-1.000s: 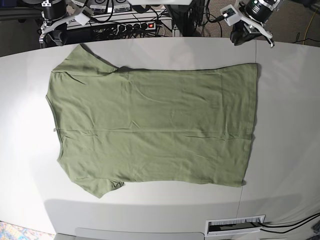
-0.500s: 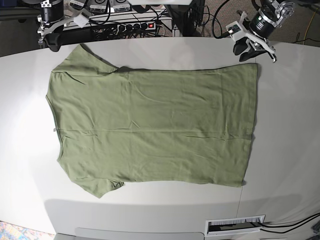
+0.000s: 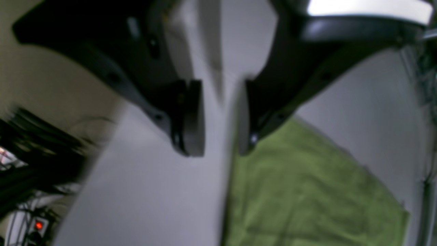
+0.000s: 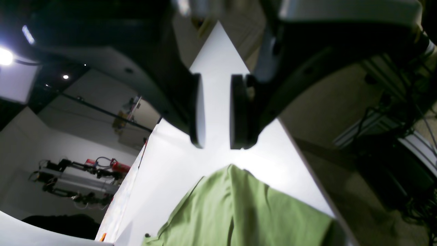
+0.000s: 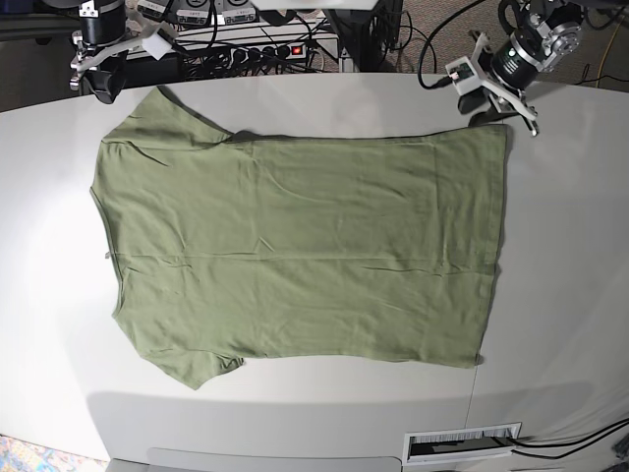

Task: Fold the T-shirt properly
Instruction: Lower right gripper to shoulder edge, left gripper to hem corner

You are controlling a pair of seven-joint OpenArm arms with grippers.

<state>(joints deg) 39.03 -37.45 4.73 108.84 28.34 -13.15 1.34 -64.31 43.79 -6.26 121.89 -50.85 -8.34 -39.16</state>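
The green T-shirt (image 5: 295, 246) lies flat on the white worktop (image 5: 560, 246). The left gripper (image 3: 220, 150) hangs just above its hem corner, jaws a little apart, holding nothing. The right gripper (image 4: 215, 145) hangs near the sleeve tip, jaws a little apart, holding nothing too.

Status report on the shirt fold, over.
Left hand open above the hem corner, empty. Right hand open near the sleeve, empty. T-shirt flat, unfolded. Nothing in the way.
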